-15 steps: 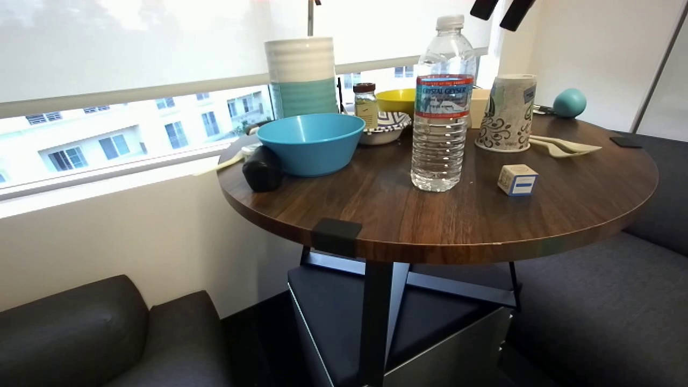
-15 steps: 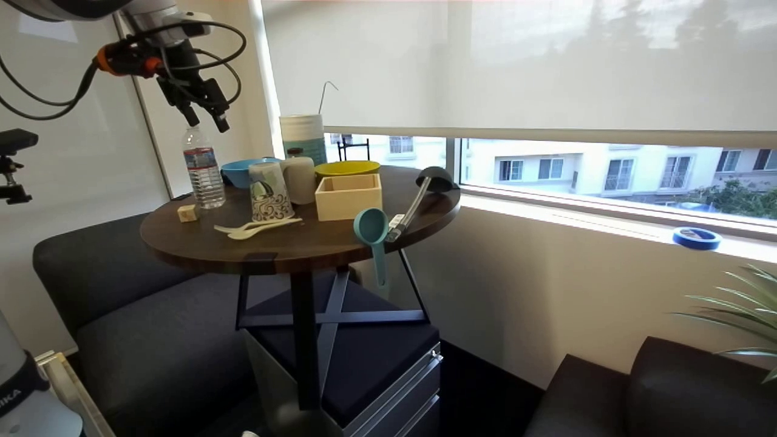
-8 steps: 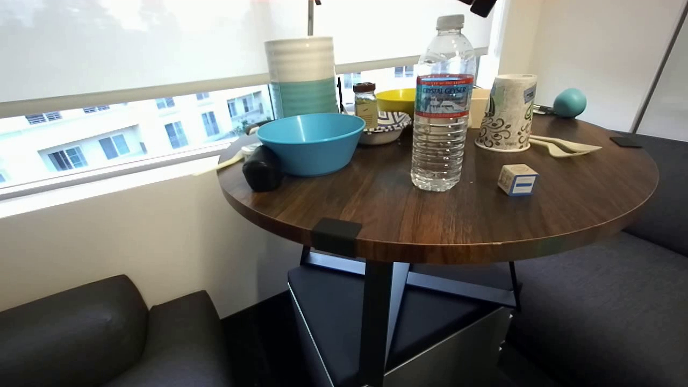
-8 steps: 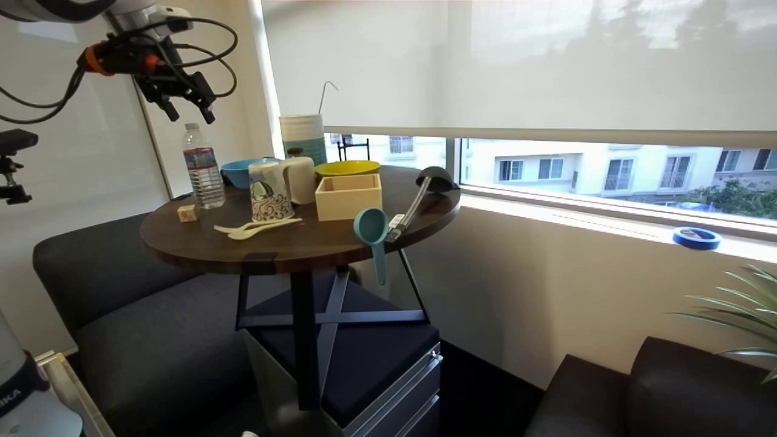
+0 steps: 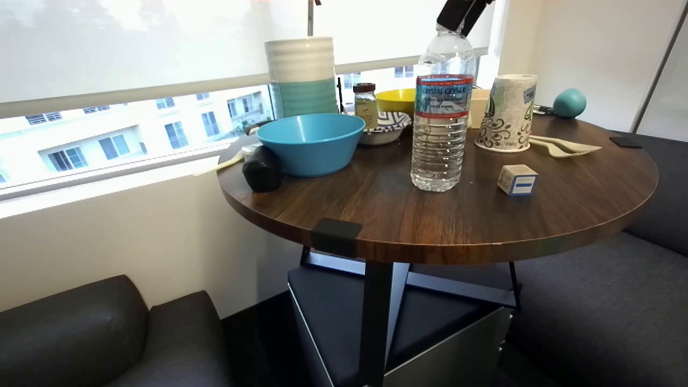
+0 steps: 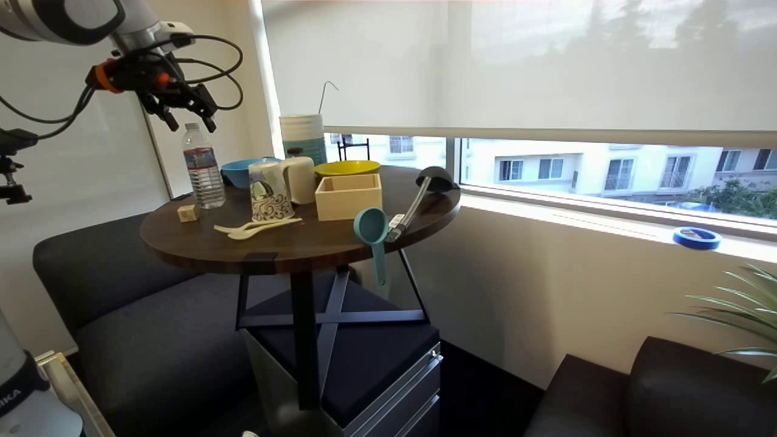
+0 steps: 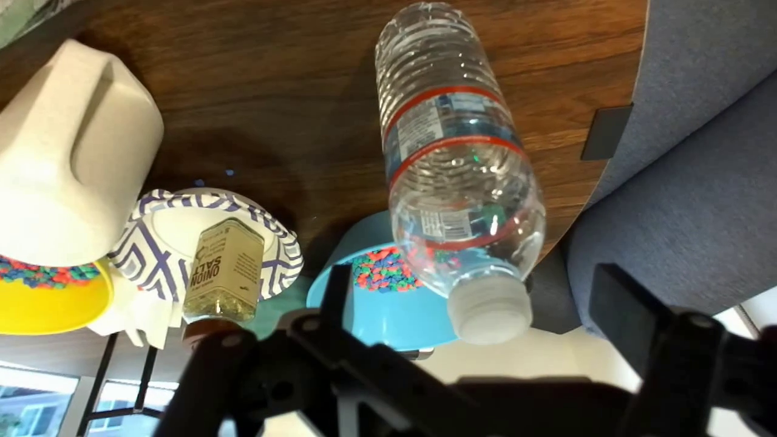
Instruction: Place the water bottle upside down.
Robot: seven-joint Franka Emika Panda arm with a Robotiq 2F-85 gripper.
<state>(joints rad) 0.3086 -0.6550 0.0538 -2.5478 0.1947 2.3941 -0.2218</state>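
Note:
The water bottle stands upright on the round wooden table, cap up, in both exterior views (image 5: 442, 134) (image 6: 204, 177). It is clear, ribbed plastic with a blue and red label. In the wrist view the bottle (image 7: 452, 133) points its white cap toward the gripper. My gripper (image 7: 472, 276) is open, with one finger to each side of the cap and gaps on both sides. In an exterior view the gripper (image 6: 192, 126) is at cap height with the fingertips apart. In an exterior view the dark fingers (image 5: 460, 24) cover the cap. The gripper holds nothing.
A blue bowl (image 5: 317, 142), a small wooden block (image 5: 517, 180) and an upside-down paper cup (image 5: 508, 113) stand around the bottle. A white mug (image 6: 300, 180), wooden box (image 6: 349, 200), yellow bowl (image 7: 54, 306) and onion salt jar (image 7: 224, 267) are also on the table (image 5: 430, 220).
The gripper first rose and shifted above the bottle, then came down so its fingers are at the cap. It stayed open. The bottle has not moved.

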